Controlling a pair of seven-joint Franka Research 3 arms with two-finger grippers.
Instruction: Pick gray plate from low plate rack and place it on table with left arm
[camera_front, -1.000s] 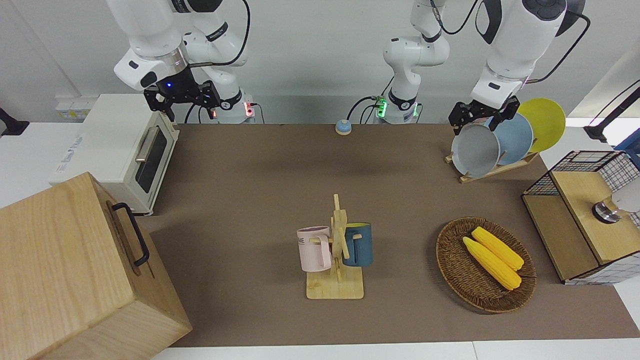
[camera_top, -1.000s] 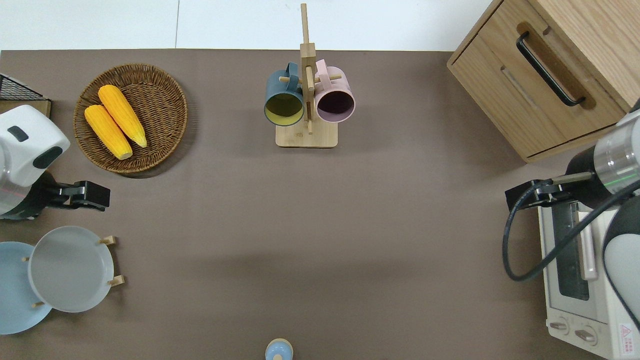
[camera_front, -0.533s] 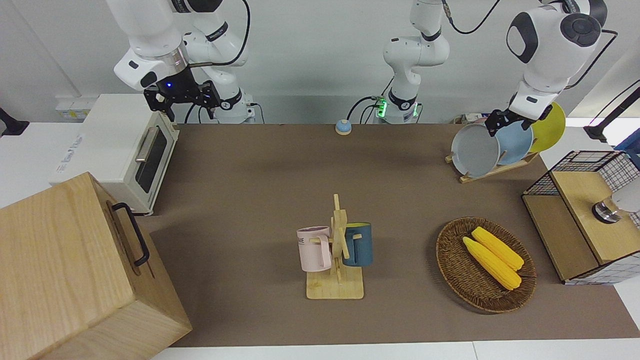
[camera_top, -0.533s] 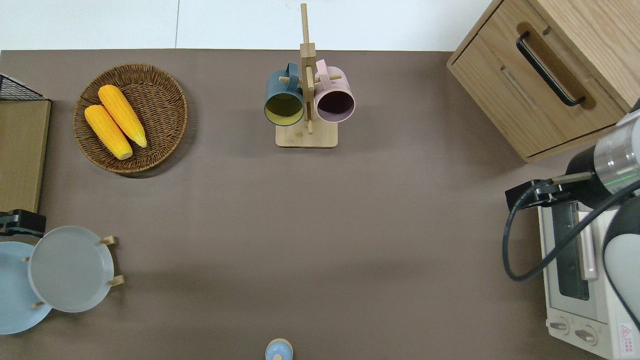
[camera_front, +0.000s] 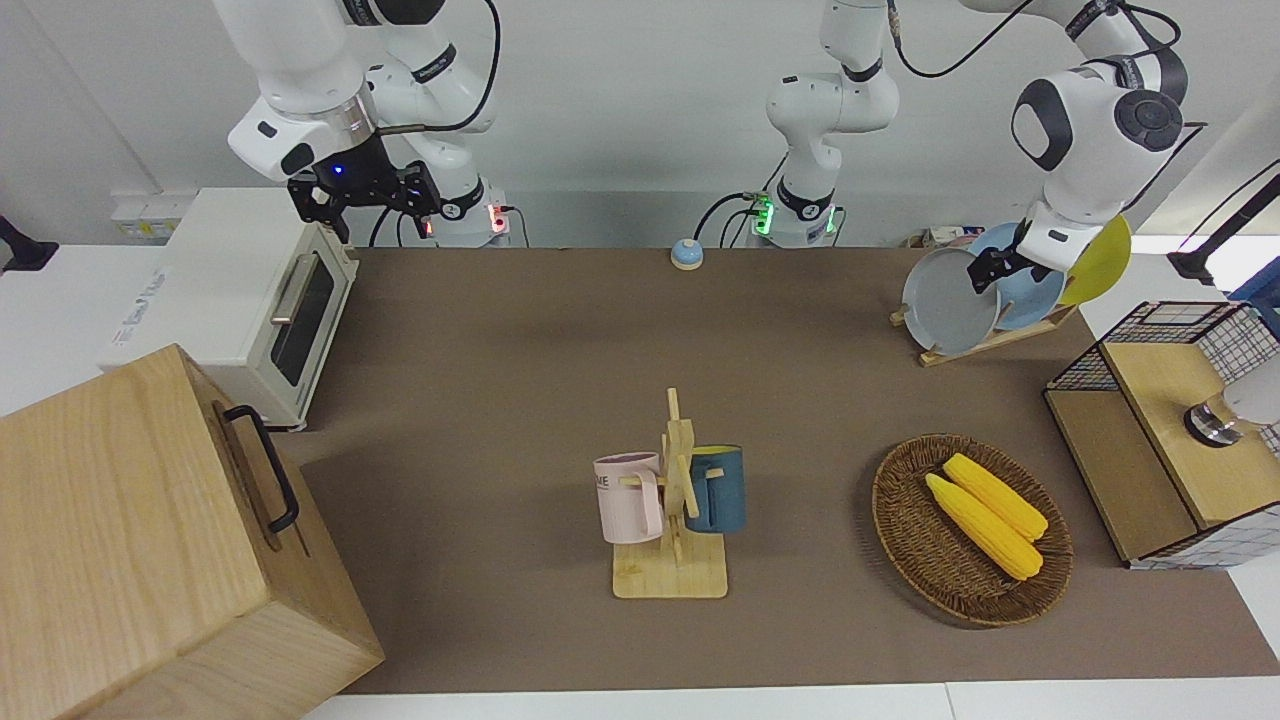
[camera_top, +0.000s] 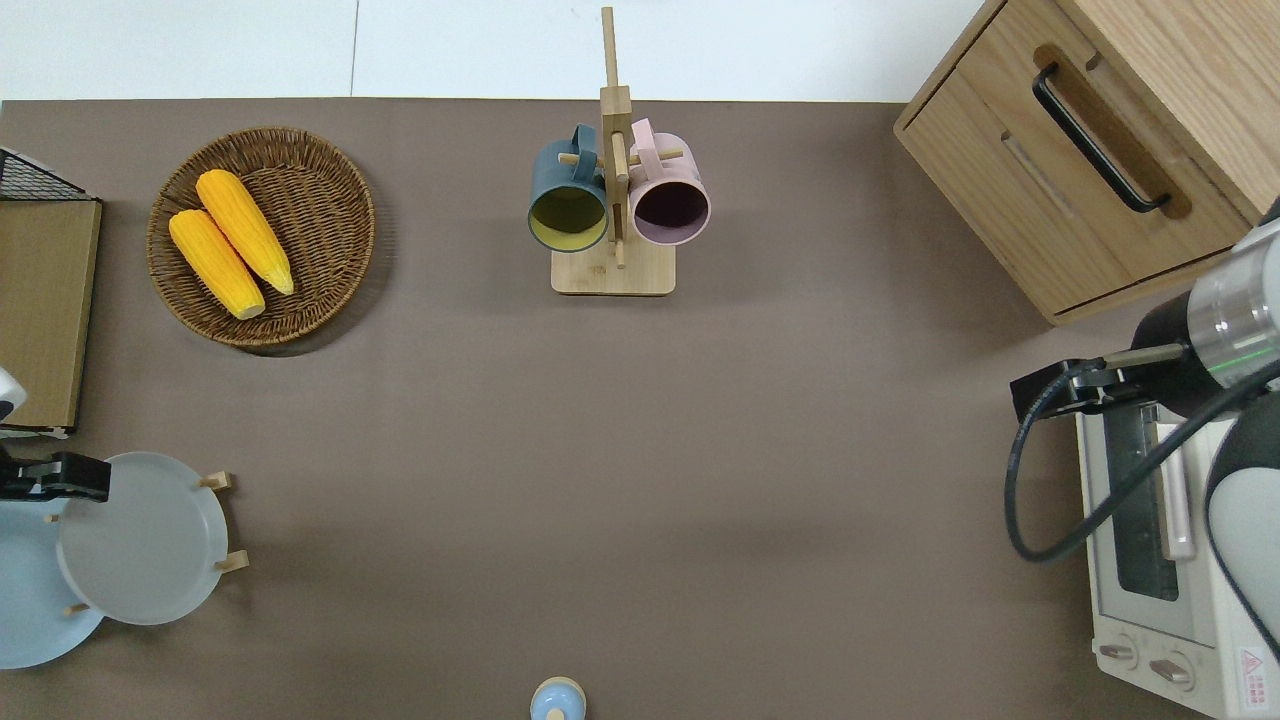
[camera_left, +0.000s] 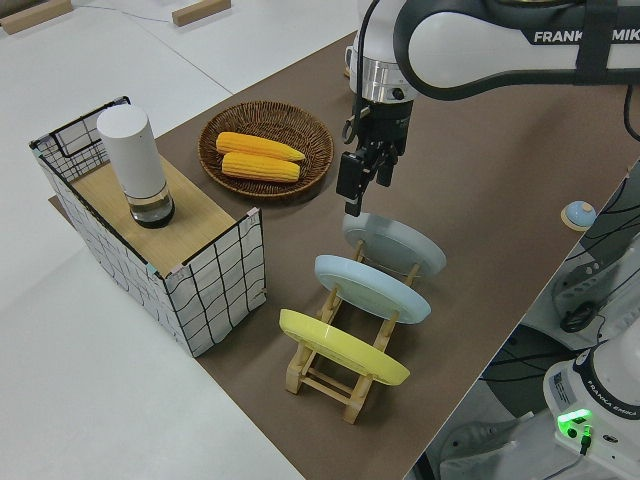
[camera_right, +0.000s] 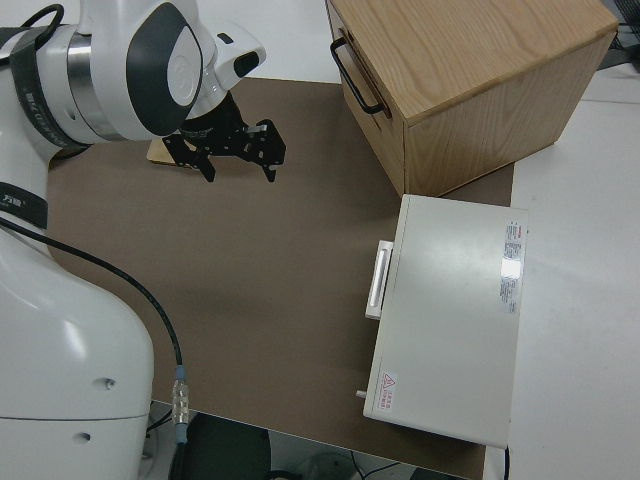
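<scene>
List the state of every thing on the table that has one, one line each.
gray plate: leaning in the low plate rack, not yet gripped.
light blue plate: in the rack's middle slot.
yellow plate: in the rack's slot farthest from the gray plate.
left gripper: open, over the gray plate's rim.
right gripper: open, parked.
toaster oven: door shut.
wooden cabinet: drawer shut.
pink mug, blue mug: hanging on the mug tree.
</scene>
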